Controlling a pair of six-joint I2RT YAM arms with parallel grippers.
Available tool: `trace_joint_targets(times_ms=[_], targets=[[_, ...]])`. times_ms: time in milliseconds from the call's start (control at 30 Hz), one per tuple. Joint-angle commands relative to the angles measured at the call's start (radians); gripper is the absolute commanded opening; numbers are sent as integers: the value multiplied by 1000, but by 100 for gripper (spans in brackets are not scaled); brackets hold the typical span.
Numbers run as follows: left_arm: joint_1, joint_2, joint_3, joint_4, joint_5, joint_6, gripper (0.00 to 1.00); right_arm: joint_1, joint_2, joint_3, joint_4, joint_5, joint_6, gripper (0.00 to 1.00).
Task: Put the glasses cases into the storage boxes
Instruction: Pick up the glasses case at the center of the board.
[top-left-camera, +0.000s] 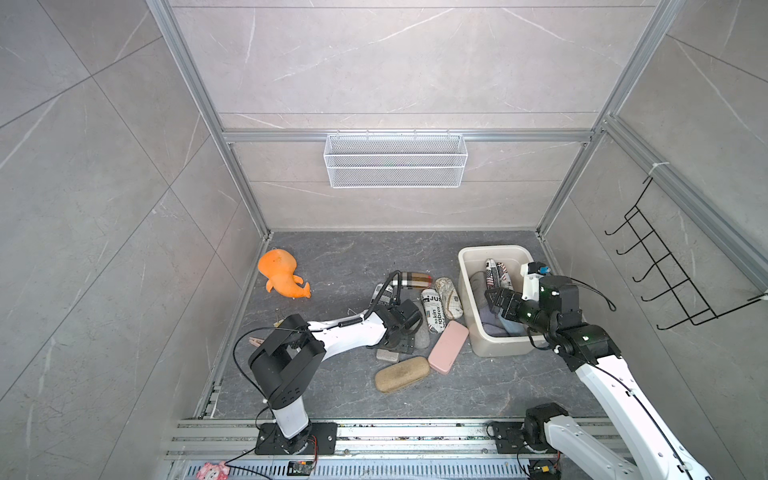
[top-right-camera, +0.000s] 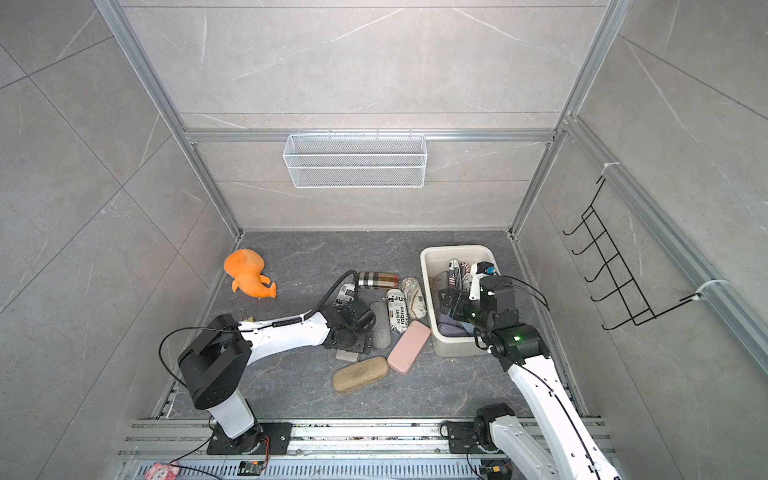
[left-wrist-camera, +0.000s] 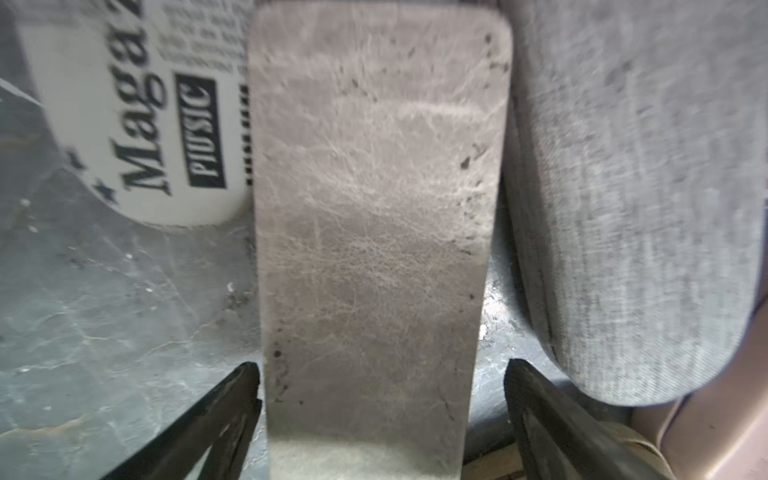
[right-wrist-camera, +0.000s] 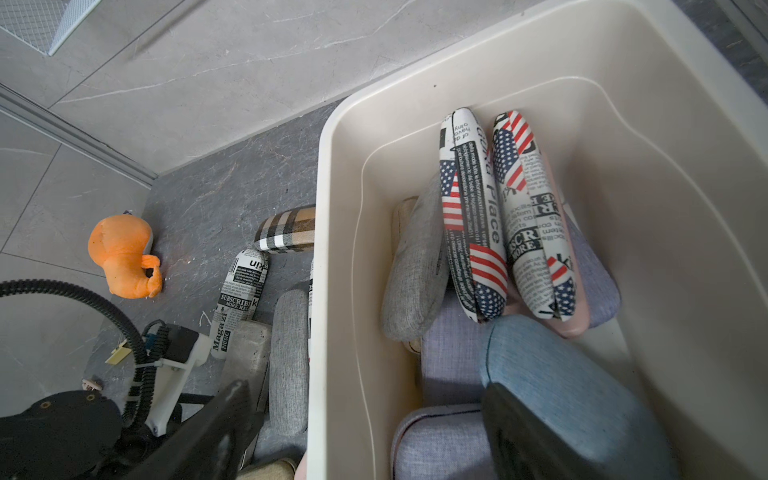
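Found left hand (left-wrist-camera: 380, 370) spread open, low over the desk (left-wrist-camera: 104, 332), worn grey case (left-wrist-camera: 374, 208) between its fingers, neither finger clearly touching. Judged step as pick-up of that case. Needed a squeeze across its narrow sides, then a lift and carry over to the storage box (top-left-camera: 464, 291). Noted tight room: grey fabric case (left-wrist-camera: 623, 187) just beside one finger, newspaper-print case (left-wrist-camera: 137, 124) near the other. Found right hand (right-wrist-camera: 370, 390) open too, gripping nothing, above the box by its near wall. Spotted blue case (right-wrist-camera: 561, 374) under one finger, inside the box among other cases. Flagged box rim and right hand as obstacles for the carry.
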Motion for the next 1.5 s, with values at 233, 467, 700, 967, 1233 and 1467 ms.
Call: trace_joint_targets(times_ms=[233, 467, 700, 967, 1233, 1467], targets=[[-1, 42, -8, -26, -37, -61, 80, 1, -3, -11, -24, -22, 6, 86], [-2, 67, -20, -4, -49, -57, 79, 2, -4, 2, -25, -35, 14, 84], [-3, 6, -51, 29, -79, -45, 67, 1, -7, 18, -34, -46, 29, 83], [-6, -216, -123, 103, -82, 25, 63, 1, 3, 46, -14, -75, 46, 81], [-5, -447, -214, 255, 33, 145, 60, 6, 63, 101, 1, -212, 54, 76], [-5, -687, -377, 500, 17, 163, 60, 155, 131, 179, 48, -251, 43, 77]])
